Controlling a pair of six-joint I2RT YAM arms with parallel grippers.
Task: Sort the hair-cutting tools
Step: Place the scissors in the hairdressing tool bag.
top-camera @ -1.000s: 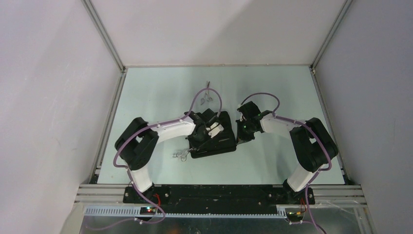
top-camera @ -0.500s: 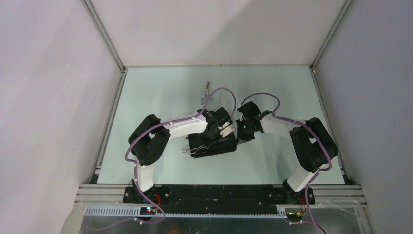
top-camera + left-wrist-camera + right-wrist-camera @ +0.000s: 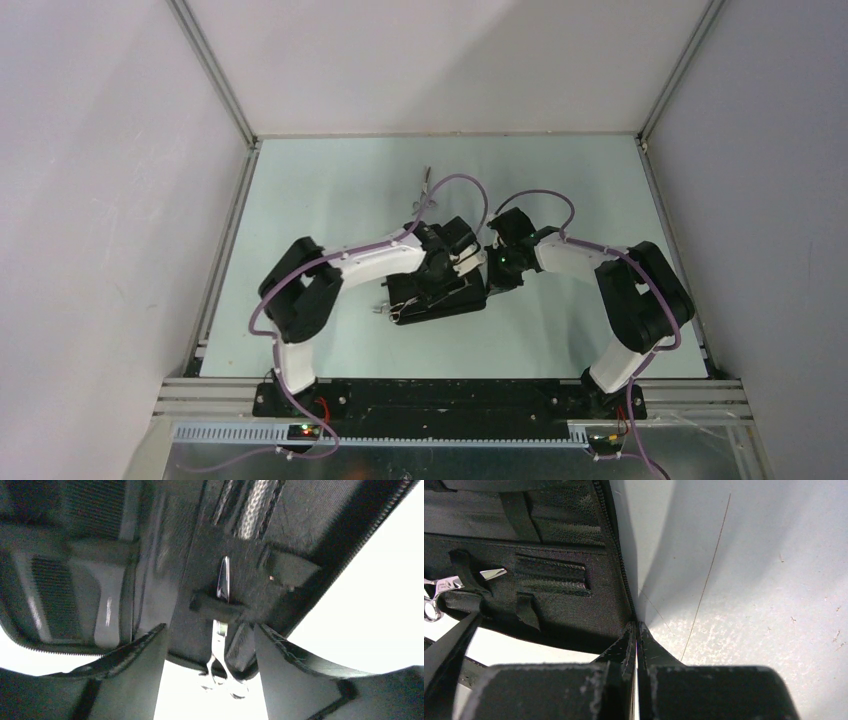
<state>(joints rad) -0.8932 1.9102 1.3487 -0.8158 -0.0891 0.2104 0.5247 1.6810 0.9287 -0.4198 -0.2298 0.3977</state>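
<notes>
Left end effector: released, fingers spread wide, nothing between them in contact. It hangs low over the open black case.

Straight ahead, in the gap between those fingers, lies one pair of silver scissors. The blade is tucked under a fabric strap on the case lining. The ring handles poke past the case rim, nearest the end effector, out over the pale surface. Neither finger touches the scissors, as far as the wrist view shows.

Right end effector: clenched, both fingers pressed together on the zipper edge of the case (the edge runs straight into the pinch). To the left of that grip in its own view, the same strapped scissors show, tip pointing out from under the strap.

Top view: both end effectors sit close together, the left above the case, the right at the case's right edge.

The second scissors lie on the bare surface beyond the left end effector, toward the far wall, apart from the case. The left arm's purple cable loops in front and hides part of them.
</notes>
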